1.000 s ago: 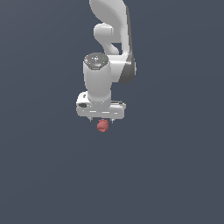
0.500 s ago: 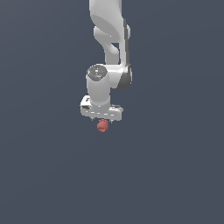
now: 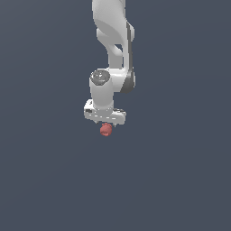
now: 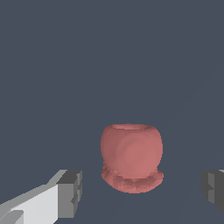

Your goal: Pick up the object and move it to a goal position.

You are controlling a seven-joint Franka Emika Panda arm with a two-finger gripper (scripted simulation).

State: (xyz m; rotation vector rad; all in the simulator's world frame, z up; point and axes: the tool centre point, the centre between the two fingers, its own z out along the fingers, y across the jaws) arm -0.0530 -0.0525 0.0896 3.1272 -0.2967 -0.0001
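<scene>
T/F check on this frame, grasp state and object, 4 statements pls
1. The gripper is open. True: in the wrist view both fingers stand apart from the red object.
2. The object is blue. False: it is dull red.
3. In the exterior view the object shows just below the gripper. True.
4. Two objects lie between the fingers. False: only one.
</scene>
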